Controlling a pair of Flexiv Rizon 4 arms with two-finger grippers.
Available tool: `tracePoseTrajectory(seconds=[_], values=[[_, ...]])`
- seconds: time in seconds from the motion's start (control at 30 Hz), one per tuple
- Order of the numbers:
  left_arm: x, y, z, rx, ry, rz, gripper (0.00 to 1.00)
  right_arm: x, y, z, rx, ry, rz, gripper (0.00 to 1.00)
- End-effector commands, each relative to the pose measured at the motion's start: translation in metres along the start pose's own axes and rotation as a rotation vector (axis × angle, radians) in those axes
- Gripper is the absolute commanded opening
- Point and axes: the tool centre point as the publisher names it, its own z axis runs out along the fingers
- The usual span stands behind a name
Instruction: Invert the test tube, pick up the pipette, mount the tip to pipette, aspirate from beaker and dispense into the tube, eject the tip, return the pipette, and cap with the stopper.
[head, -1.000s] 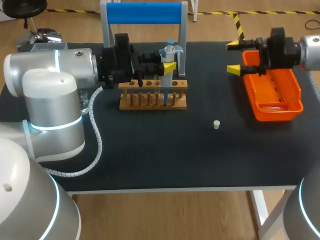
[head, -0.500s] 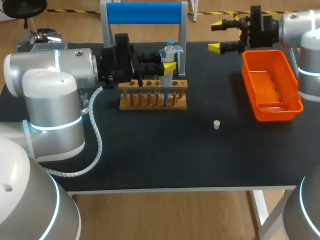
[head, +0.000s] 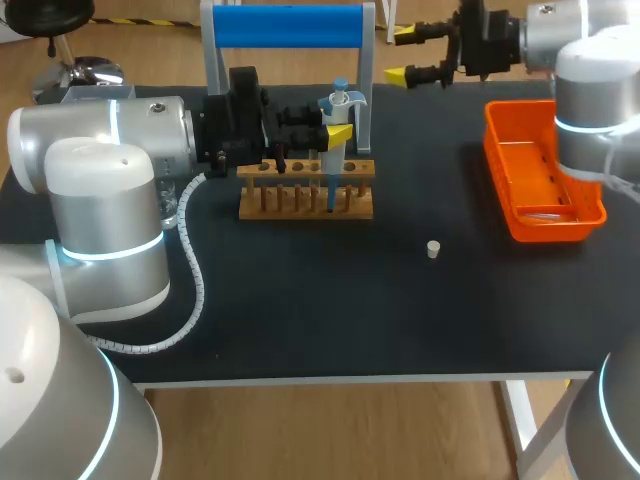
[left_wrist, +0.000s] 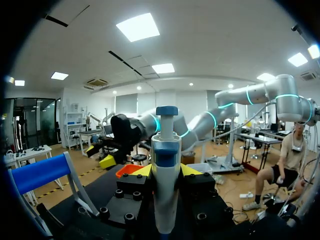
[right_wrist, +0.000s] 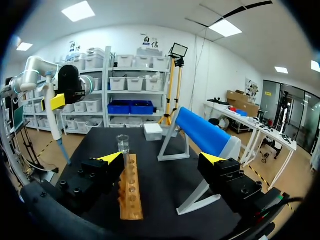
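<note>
While the left tool (head: 335, 136) clamps the pipette (head: 341, 100) upright over the rack (head: 305, 210), the right tool (head: 401, 55) gapes apart.

Black table (head: 300, 310) on pale wooden floor (head: 330, 430)

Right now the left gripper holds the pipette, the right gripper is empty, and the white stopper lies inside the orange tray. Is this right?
Not fully. The head view shows the white stopper on the table, between the wooden rack and the orange tray, not inside it. The left gripper does hold the pipette; the right gripper is empty.
</note>
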Motion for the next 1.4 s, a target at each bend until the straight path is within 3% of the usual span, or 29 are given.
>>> tracePoseTrajectory(seconds=[0.03,0.53,1.4], values=[[0.001,0.0,0.0,0.003,-0.003,0.001,0.0,-0.007,0.002,0.011,0.012,0.0,0.005,1.0],[0.001,0.0,0.0,0.003,-0.003,0.001,0.0,-0.017,0.007,0.04,0.047,0.003,0.004,1.0],[0.001,0.0,0.0,0.003,-0.003,0.001,0.0,-0.019,0.008,0.04,0.052,0.003,-0.005,1.0]])
